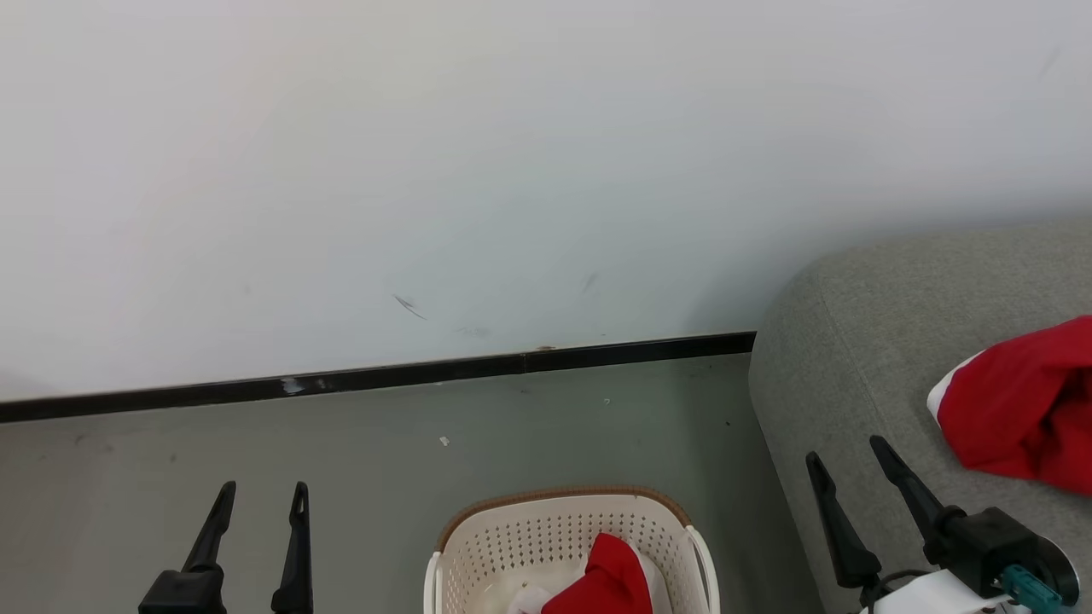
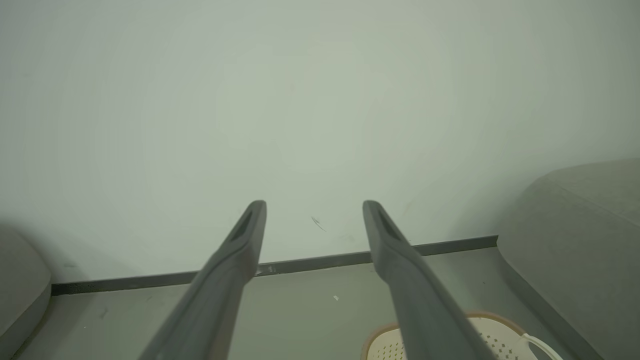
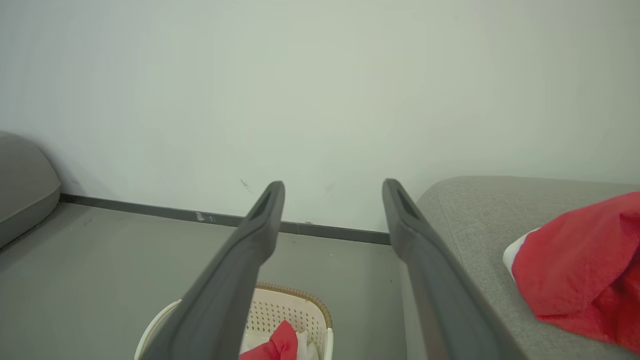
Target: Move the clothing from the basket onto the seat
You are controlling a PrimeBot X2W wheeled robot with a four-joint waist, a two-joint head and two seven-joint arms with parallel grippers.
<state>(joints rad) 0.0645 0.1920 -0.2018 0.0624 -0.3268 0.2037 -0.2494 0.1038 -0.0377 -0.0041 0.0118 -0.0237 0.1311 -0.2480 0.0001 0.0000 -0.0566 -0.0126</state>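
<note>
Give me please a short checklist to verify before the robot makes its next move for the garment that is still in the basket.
1. The left gripper is open and empty: ok.
2. The right gripper is open and empty: ok.
3. The first red garment lies on the seat: ok.
4. The basket is emptied: not ok, the second red garment is inside.
5. Nothing lies over that garment: cannot tell, the head view cuts off the basket's near part.
6. A gripper is lined up above the basket: not ok, they flank it in the head view.
</note>
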